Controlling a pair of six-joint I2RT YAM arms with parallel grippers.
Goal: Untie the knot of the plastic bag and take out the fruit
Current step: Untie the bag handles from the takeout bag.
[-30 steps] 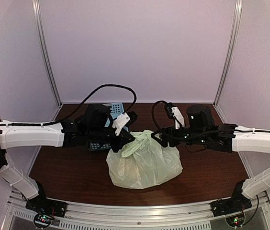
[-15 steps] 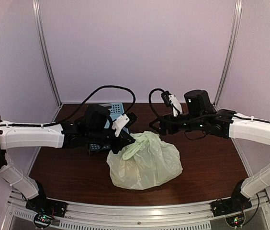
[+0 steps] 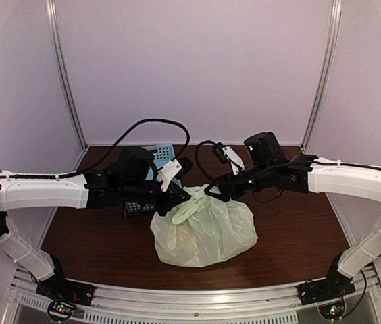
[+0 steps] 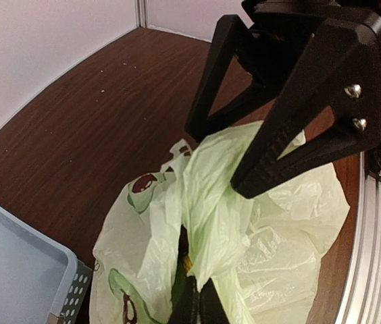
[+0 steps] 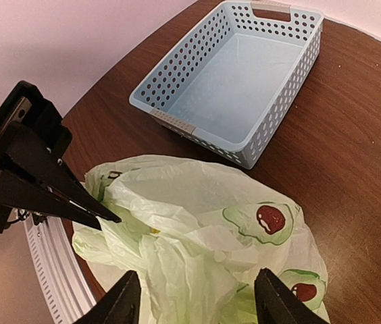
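Plastic bag (image 3: 207, 233), the large thin crinkly translucent pale yellow-green one with dark red round marks, sits mid-way across the dark brown wooden table (image 3: 298, 229). It lies between my two claws, on the near side of the light blue perforated plastic basket (image 5: 285, 101).

A second ago my right claw (image 3: 212, 194) hung off the bag's right shoulder. That arm has since moved slightly leftward, and the claw now hovers over the top of the bag with its jaws spread and nothing between them. It faces my left claw (image 3: 179, 198), which has not shifted and is pinched flat on a fold of the bag's bunched handle plastic. The knot (image 4: 211, 202), the small twisted bunch of the two loop handles, rises just above those closed fingers. I cannot tell whether it has loosened at all.

I read this as my right side lining up a second hold on the bunch, so the two claws can pull against each other. So the untying is in hand but not done, and emptying the bag comes after.

Counted:
- **Bag:** one.
- **Knot:** one.
- **Basket:** one, with nothing in it.
- **Claws:** two, one clamped and one wide.
- **Marks:** two dark red marks face my right wrist camera.
- **Fruit:** none that I can count. It is hidden under the plastic, and none lies on the table.
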